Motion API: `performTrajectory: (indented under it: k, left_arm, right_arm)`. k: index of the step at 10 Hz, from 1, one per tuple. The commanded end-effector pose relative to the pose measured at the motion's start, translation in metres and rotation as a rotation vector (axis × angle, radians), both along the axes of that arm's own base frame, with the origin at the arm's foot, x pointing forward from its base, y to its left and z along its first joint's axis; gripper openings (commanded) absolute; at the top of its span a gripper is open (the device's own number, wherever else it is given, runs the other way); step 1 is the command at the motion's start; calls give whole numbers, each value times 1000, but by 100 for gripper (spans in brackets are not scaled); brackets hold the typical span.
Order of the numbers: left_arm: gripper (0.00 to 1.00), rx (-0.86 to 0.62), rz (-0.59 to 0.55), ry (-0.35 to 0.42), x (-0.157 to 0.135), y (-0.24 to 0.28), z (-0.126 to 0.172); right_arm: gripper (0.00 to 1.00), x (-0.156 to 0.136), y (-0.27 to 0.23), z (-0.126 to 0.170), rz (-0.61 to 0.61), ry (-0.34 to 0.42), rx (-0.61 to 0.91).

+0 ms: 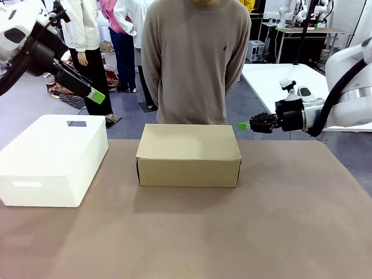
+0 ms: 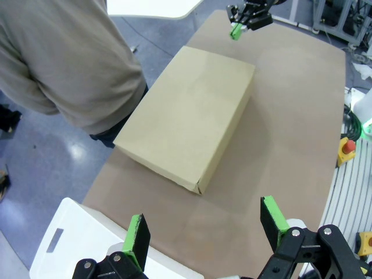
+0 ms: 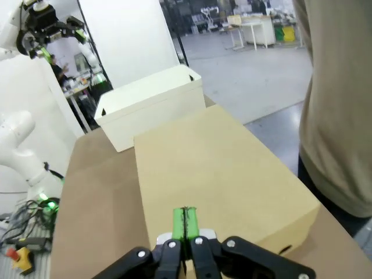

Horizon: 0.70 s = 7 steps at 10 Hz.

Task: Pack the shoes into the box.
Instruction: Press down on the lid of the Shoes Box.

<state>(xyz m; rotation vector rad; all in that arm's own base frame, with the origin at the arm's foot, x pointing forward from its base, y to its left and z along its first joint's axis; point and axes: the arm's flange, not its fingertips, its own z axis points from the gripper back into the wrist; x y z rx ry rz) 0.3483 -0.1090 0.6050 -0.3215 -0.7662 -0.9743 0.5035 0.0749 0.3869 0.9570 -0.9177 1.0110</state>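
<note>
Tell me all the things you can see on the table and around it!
box: one, tan-brown cardboard, lid shut, middle of the table near the far edge.
white box: one, white, rounded corners, on the table to the robot's left of the cardboard one.
table: one, brown top.
person: one, beige sweater, standing at the far side behind the box.
left gripper: black with green fingers, open, raised above the white box.
right gripper: black with green fingers, shut, empty, beside the box's far right corner.
</note>
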Motion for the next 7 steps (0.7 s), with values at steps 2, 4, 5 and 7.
performTrajectory:
  k: [2, 4, 5, 7]
  left_arm:
    - [100, -14, -15, 2, 0, 0, 0]
    - [100, -14, -15, 2, 0, 0, 0]
    - [100, 0, 0, 0, 0, 0, 0]
    - [100, -9, 41, 52, 6, -10, 2]
  right_arm:
    - [41, -30, 10, 47, -57, 119, -194]
    - [80, -45, 13, 68, -101, 107, -324]
    - [99, -51, 15, 74, -117, 117, -388]
    - [100, -64, 17, 87, -140, 124, -478]
